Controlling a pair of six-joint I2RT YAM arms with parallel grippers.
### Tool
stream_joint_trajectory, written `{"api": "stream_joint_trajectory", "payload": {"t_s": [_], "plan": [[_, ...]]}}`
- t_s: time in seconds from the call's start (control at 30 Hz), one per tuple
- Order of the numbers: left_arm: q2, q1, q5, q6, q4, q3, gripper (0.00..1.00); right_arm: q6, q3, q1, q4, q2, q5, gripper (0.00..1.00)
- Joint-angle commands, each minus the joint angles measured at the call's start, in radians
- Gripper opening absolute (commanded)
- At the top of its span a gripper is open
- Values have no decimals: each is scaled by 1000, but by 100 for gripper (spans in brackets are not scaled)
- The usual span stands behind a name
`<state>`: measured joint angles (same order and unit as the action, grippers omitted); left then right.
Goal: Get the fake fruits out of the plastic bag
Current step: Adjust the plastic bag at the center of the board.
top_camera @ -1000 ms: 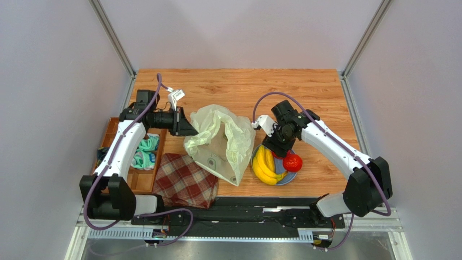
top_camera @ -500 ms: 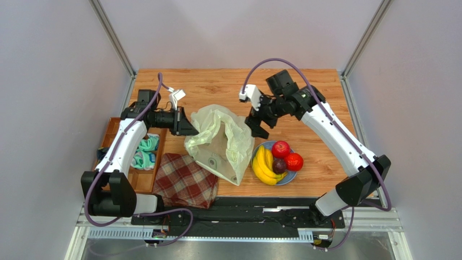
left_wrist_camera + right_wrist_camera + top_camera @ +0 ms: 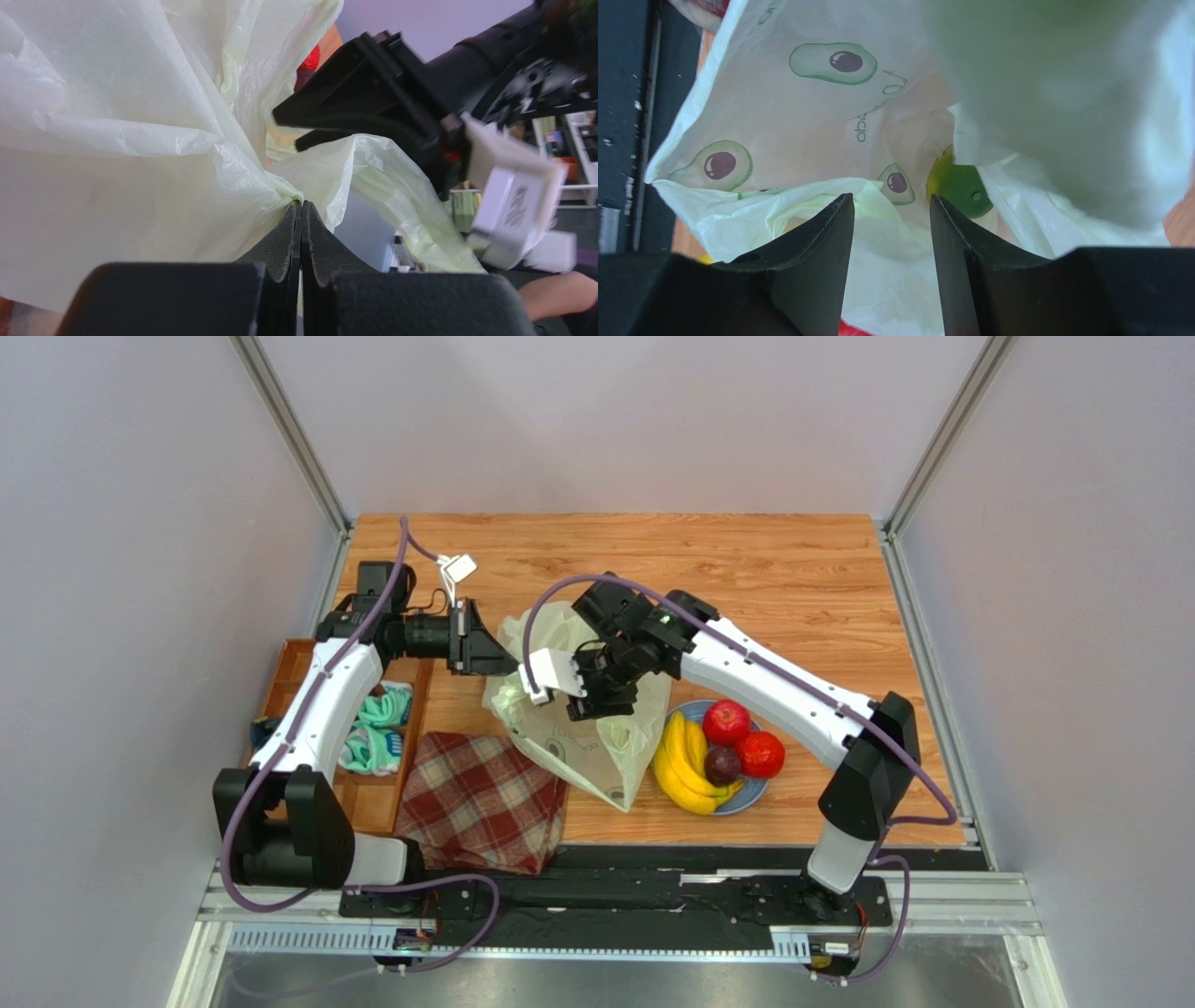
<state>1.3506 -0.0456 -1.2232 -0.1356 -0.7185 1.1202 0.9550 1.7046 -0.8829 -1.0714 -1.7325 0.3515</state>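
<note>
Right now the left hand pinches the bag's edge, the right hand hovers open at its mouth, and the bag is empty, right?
No, the plastic bag is not empty: the right wrist view shows a green fruit inside it. The left hand does pinch its edge, and the right hand hovers open at its mouth.

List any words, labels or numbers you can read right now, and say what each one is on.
"obo" (approximate): small green print on the plastic bag, between the avocado pictures in the right wrist view. It is creased and the rest is unreadable.
Dark print on the white box on the right wrist, in the left wrist view: too blurred to read.
Nothing else legible.
</note>
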Motion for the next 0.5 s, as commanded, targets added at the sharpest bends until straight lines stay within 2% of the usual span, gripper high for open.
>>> {"api": "stream_joint_trajectory", "payload": {"t_s": [0.0, 0.2, 0.37, 0.47], "plan": [[28, -4, -133, -101, 85, 33, 0, 272, 4, -60, 2, -53, -115, 48], [-1, -4, -193, -117, 87, 26, 0, 454, 43, -61, -44, -180, -269, 46], [-39, -4, -211, -122, 96, -16, 0, 482, 92, -44, -78, -274, -336, 55], [-57, -4, -233, -131, 100, -31, 0, 495, 87, -39, -39, -285, -350, 61]]}}
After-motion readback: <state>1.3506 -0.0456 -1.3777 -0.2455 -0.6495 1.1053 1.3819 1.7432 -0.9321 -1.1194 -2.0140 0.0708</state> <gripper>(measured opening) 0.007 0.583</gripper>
